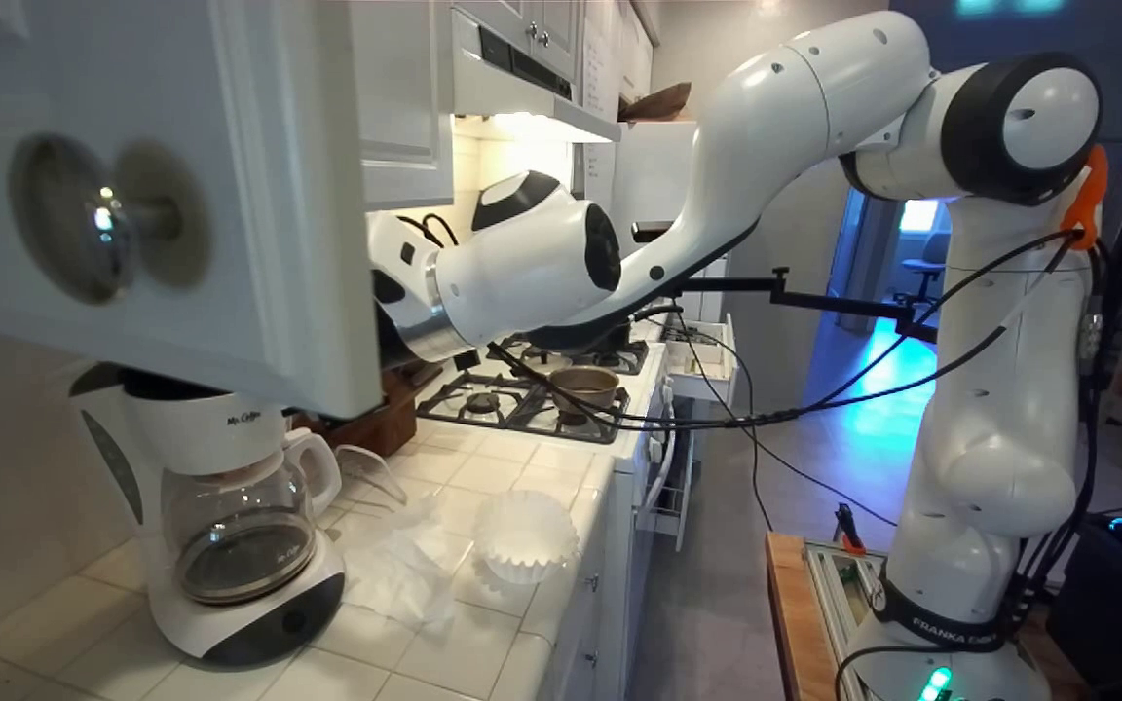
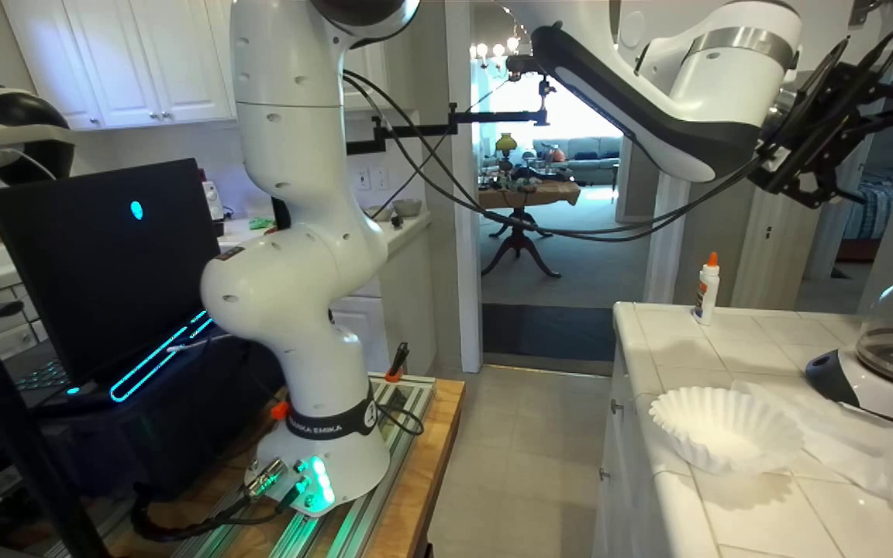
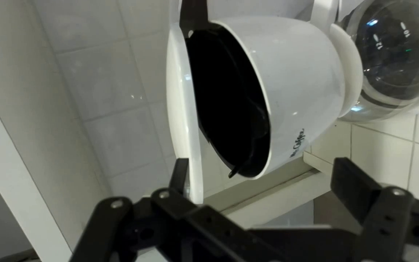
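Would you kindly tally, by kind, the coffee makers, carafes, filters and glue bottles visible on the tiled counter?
Coffee maker: 1
Carafe: 1
Filter: 1 (nested extras can't be told)
Glue bottle: 1
Total: 4

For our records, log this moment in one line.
coffee maker: lid raised | fingers: open, one beside lid | contact: unclear | carafe: seated | filter: on counter
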Controlling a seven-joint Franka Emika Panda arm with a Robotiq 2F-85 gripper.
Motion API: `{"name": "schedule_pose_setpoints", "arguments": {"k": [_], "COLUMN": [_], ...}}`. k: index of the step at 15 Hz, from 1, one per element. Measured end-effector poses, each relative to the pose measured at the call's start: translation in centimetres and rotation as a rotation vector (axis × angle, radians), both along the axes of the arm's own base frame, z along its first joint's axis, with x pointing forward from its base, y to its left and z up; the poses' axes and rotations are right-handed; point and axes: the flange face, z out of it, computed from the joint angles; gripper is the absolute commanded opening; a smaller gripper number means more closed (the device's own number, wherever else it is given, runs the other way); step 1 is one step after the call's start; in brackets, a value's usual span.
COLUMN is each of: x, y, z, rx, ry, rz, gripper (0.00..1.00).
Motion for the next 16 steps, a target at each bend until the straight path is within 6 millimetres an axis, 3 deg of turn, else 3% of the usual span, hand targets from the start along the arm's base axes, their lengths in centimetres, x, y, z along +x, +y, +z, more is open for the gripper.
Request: {"name": "schedule_pose_setpoints", "arguments": {"k": [9,16], "x": [0.0,0.4], "y": [0.1,1.3], "z": [0.2,3.3], "rx": [0.0,0.003], "ry": [-0.005,-0.074], "rz": [0.001,0.024], "gripper": [1.0,1.0]}}
